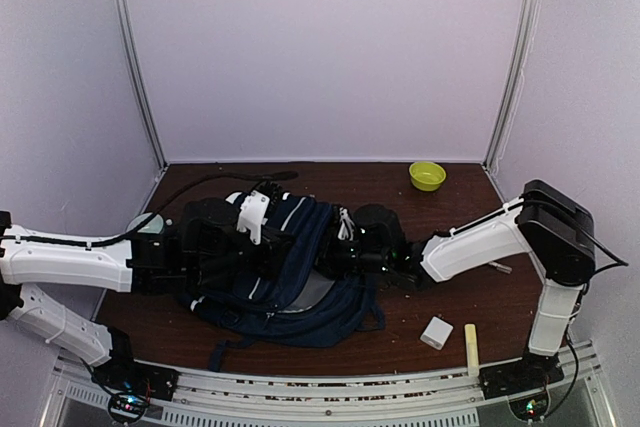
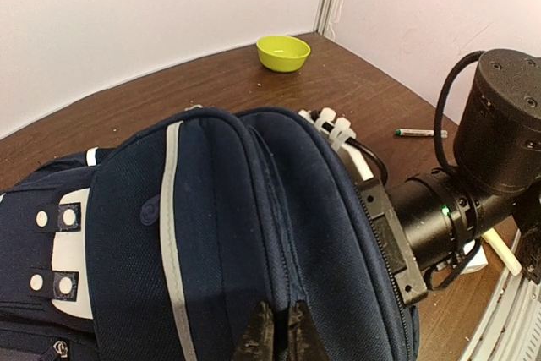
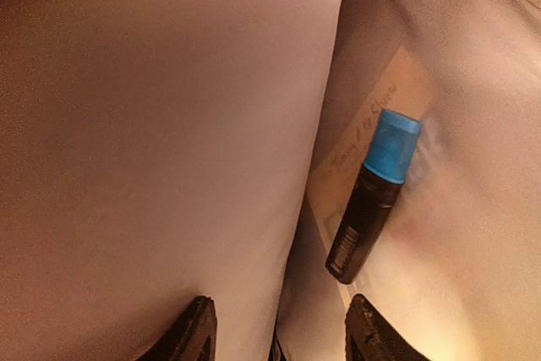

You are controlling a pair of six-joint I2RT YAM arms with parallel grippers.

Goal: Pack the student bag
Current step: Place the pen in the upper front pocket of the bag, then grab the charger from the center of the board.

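Left arm (image 1: 70, 259) reached rightward, level; left gripper (image 2: 275, 329) was pinched tight on the bag (image 2: 254, 209); right arm (image 1: 475, 245) stretched leftward, elbow raised; right gripper (image 3: 281, 331) sat inside the bag, fingers apart.

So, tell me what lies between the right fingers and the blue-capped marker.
The right wrist view shows only the pale lining of the student bag and a handwritten paper strip between the right fingers and the blue-capped marker.

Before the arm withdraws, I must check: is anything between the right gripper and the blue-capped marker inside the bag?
Nothing visible. Inside the student bag, the right gripper stands open and the marker lies free ahead of it.
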